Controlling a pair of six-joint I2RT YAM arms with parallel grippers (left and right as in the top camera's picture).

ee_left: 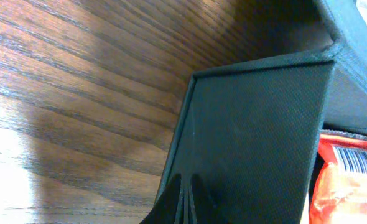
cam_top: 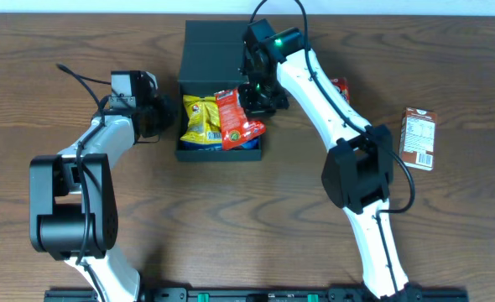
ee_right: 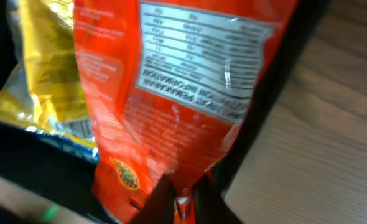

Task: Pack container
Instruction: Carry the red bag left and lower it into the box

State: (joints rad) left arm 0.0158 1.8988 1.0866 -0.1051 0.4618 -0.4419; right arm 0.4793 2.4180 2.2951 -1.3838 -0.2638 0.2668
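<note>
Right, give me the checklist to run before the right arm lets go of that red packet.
1. Lid out of the way: ok. The box has its flap folded back and the opening is free.
2. Hold on the red packet: ok. The right gripper pinches its edge.
3. Red packet settled inside: not ok. It lies propped across the yellow packet, one corner reaching the right rim.
4. Box steadied: cannot tell. The left gripper sits at the left wall, but its dark fingers blend into it.
5. All items packed: not ok. A brown packet lies on the table, outside the box.
</note>
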